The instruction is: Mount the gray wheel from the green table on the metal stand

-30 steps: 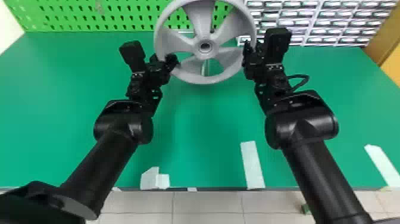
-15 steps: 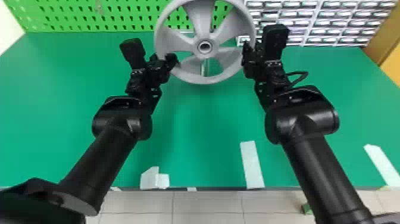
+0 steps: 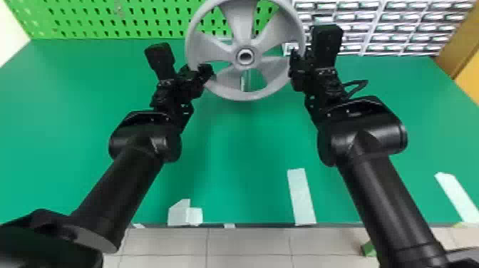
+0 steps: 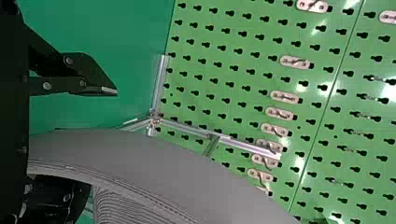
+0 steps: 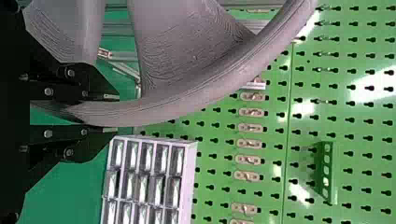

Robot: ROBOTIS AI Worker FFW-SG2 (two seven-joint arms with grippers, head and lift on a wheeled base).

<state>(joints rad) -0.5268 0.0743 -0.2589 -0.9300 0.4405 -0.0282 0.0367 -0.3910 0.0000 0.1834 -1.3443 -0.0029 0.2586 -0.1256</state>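
Note:
The gray wheel (image 3: 245,96) stands upright at the back centre of the green table (image 3: 246,149), spokes facing the head camera. At its left rim is my left gripper (image 3: 205,75); in the left wrist view the rim passes between the spread fingers of the left gripper (image 4: 88,135), with a gap beside the upper finger. My right gripper (image 3: 294,69) is at the opposite side; in the right wrist view the right gripper (image 5: 112,114) is shut on the rim. Part of the metal stand (image 3: 244,80) shows through the spokes, and silver bars of the stand (image 4: 161,88) appear beyond the wheel (image 4: 140,154). Hub contact cannot be told.
A green pegboard (image 3: 142,21) rises behind the table. The drawer cabinet (image 3: 374,35) stands at the back right, close behind the right gripper. White tape strips (image 3: 301,196) lie along the table's front edge.
Both forearms and wrists have shifted slightly forward, the right wrist also a touch leftward. The wheel has hardly moved between my grippers.

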